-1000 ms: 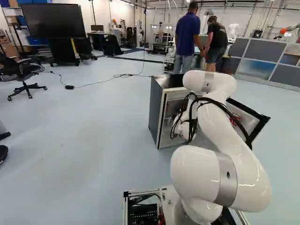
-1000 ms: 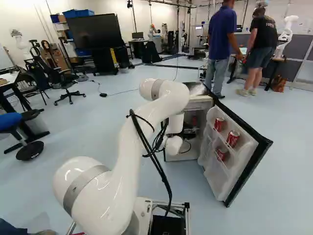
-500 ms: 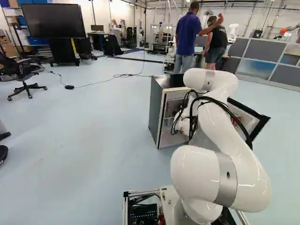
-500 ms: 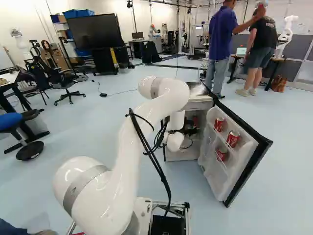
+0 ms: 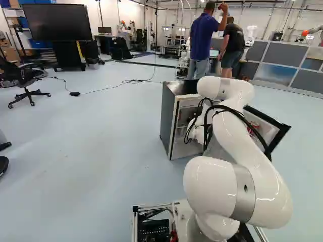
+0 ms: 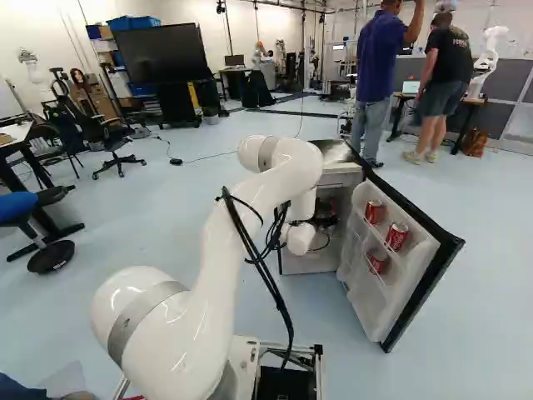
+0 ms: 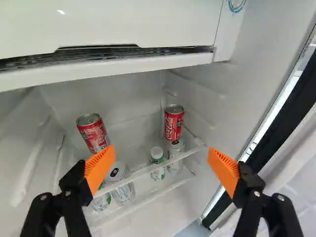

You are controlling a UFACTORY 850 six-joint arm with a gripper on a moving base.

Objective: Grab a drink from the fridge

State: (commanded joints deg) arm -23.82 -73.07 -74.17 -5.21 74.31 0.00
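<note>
In the right base view my gripper [image 6: 325, 220] is a dark shape at the fridge's opening, partly hidden by the arm. The wrist view shows the gripper [image 7: 162, 166] open, nothing between its orange pads. Ahead of it, inside the fridge [image 6: 341, 178], a red can [image 7: 93, 133] stands beyond one finger and another red can [image 7: 174, 122] stands deeper, near the side wall. Silver cans [image 7: 121, 186] and a white-capped bottle [image 7: 157, 163] are lower down, under the shelf edge. Several red cans [image 6: 397, 236] sit in the open door's racks.
The fridge door [image 6: 420, 271] stands open to the right of the arm. Above the cans, a white compartment with a vent [image 7: 123, 53] spans the fridge; a side wall [image 7: 256, 64] rises beside the gripper. Another robot [image 6: 490, 60] stands far behind.
The arm's wrist has shifted slightly at the fridge opening, while its upper links dipped back after a small rise. The base, fridge and door cans have not moved.
</note>
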